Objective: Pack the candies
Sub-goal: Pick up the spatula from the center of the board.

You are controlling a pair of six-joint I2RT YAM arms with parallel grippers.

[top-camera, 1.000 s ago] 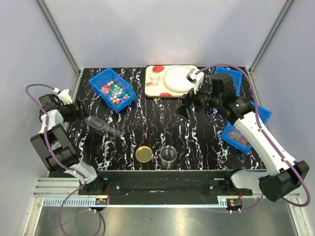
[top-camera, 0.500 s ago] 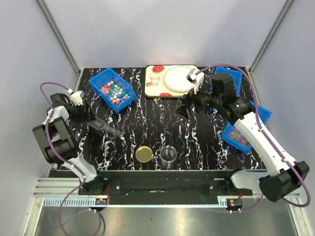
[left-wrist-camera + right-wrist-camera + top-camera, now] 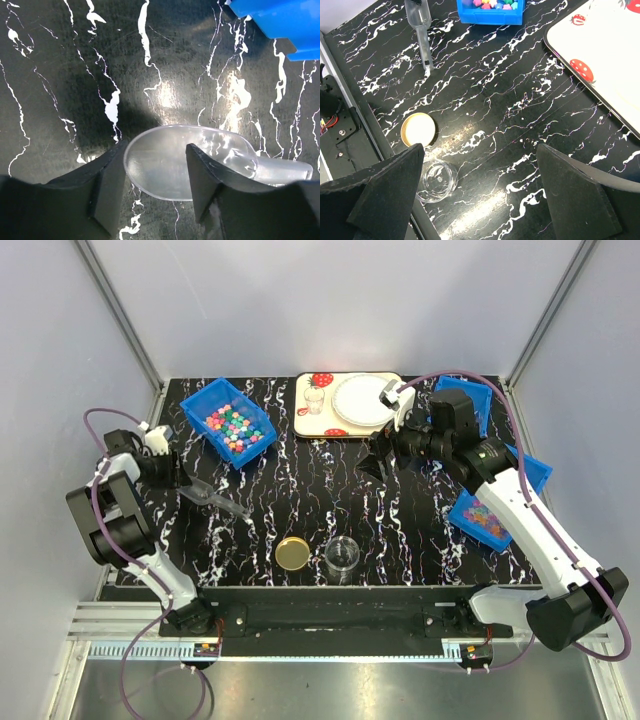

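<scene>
The candies (image 3: 233, 424) are small chunky sweets in mixed bright colours, lying in a blue bin (image 3: 212, 400) at the back left; they also show in the right wrist view (image 3: 492, 4). A clear plastic scoop (image 3: 210, 497) lies on the table in front of that bin. My left gripper (image 3: 177, 478) is open, low over the scoop's bowl (image 3: 180, 160), with its fingers (image 3: 105, 190) on either side of the bowl's rounded end. My right gripper (image 3: 378, 462) is wide open and empty, held high over the table's middle. A clear empty jar (image 3: 342, 555) and its gold lid (image 3: 293, 553) stand near the front edge.
A strawberry-print tray (image 3: 312, 418) with a white plate (image 3: 360, 400) and a small cup (image 3: 315, 398) sits at the back centre. Two blue bins (image 3: 487, 517) (image 3: 472, 395) stand at the right, the nearer one holding pastel sweets. The blue bin's corner (image 3: 280, 20) is close to my left gripper.
My left gripper has moved in from the table's left edge to the scoop's bowl end. The scoop lies where it was. The right arm has not moved.
</scene>
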